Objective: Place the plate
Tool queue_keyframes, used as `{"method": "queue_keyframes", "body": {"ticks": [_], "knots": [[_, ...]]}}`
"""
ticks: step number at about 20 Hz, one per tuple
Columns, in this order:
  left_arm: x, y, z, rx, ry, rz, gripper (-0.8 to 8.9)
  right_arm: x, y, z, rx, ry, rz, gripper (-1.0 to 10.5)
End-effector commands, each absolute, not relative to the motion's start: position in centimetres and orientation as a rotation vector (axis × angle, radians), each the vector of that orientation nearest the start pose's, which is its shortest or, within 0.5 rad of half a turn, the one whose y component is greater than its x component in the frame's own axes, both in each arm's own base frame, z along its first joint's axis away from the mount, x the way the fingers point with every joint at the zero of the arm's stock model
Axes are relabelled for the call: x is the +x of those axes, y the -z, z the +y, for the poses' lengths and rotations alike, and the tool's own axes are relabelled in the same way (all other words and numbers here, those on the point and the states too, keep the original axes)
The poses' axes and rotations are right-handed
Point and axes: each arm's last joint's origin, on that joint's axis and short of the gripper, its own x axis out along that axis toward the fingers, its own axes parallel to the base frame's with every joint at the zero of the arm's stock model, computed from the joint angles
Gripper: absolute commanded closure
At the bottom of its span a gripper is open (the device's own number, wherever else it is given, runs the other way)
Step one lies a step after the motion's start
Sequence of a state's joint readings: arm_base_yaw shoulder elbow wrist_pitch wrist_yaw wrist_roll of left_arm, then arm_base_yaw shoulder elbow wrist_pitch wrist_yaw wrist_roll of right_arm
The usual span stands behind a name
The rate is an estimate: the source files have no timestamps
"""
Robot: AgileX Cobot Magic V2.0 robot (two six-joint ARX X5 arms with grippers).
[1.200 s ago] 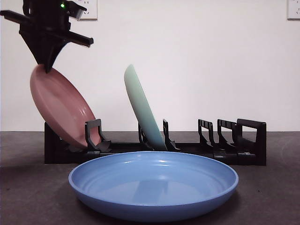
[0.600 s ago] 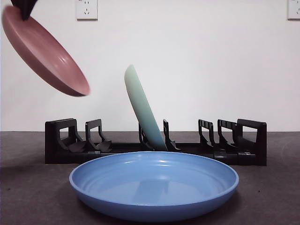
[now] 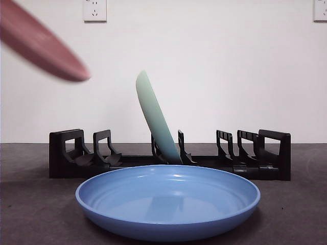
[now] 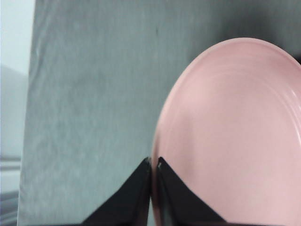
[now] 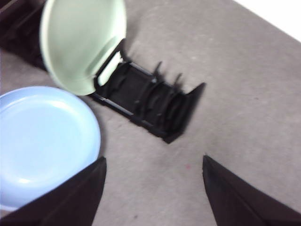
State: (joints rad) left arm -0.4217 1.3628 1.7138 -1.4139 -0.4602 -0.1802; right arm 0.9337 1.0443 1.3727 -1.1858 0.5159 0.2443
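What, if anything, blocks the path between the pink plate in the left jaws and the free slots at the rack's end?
Nothing visible does. The pink plate, clamped at its rim by the left gripper, hangs high above the rack. The slots below it stand free; the green plate leans mid-rack, and the blue plate lies in front of the rack.

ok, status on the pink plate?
Left gripper shut on pink plate, high above rack. Right gripper open, waiting. Green plate slotted, blue plate flat in front.
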Motion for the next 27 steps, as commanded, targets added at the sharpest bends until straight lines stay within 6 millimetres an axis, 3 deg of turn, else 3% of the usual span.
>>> {"method": "queue_keyframes", "body": {"ticks": [1, 8, 14, 18, 27], "knots": [[19.4, -39.9, -7.6, 0.243, -0.085, 0.989, 8.07, 10.5, -40.4, 11.9, -0.316, -0.303, 0.658, 6.2], [17.7, -34.4, -7.7, 0.038, 0.12, 1.044, 8.08, 10.4, -40.5, 11.6, -0.311, -0.301, 0.655, 6.2], [17.8, -29.3, -9.4, -0.081, 0.265, 1.107, 8.08, 10.4, -40.5, 11.6, -0.31, -0.301, 0.655, 6.2], [18.5, -27.0, -11.5, -0.157, 0.335, 1.06, 8.08, 10.3, -40.3, 11.5, -0.329, -0.297, 0.675, 6.2], [20.9, -22.6, -16.4, -0.092, 0.398, 1.136, 8.08, 10.3, -40.3, 11.4, -0.33, -0.295, 0.677, 6.2]]}}
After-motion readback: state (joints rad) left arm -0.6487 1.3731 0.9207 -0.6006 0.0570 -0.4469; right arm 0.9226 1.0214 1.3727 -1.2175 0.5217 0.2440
